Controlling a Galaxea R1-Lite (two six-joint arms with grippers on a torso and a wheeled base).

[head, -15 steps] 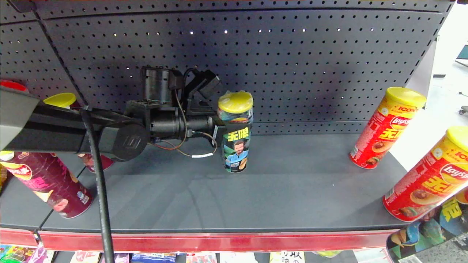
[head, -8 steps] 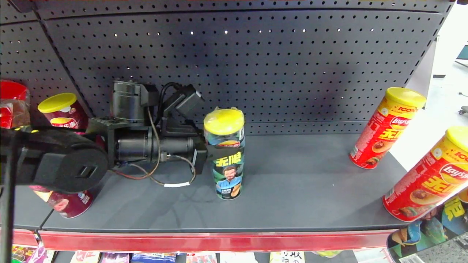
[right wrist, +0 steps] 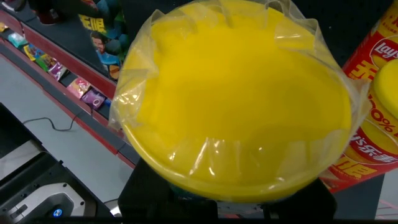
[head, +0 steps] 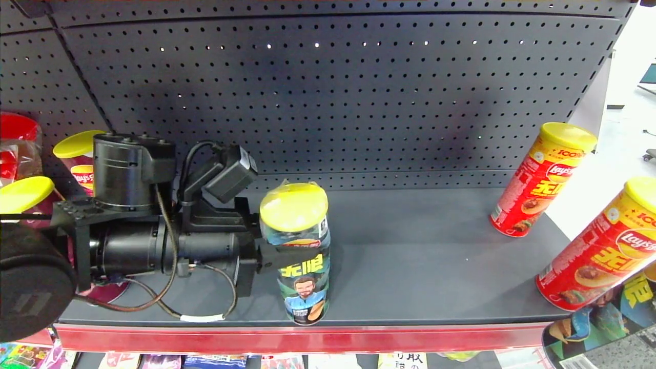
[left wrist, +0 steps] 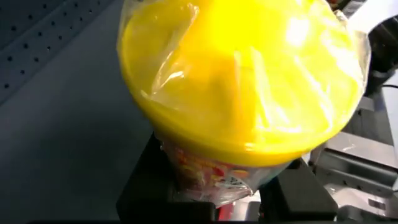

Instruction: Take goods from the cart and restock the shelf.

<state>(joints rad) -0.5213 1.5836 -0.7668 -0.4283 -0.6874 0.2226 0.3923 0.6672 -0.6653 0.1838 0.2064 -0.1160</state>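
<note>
Yellow-lidded green can stands upright at the front edge of the shelf with the left gripper clamped round its middle, so it seems placed but not released. The right gripper grasps a second can near two red cans, not yet shelved.

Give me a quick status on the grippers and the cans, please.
Left gripper shut on green can, upright at shelf front edge. Right gripper shut on second can. Red cans far right, apart.
</note>
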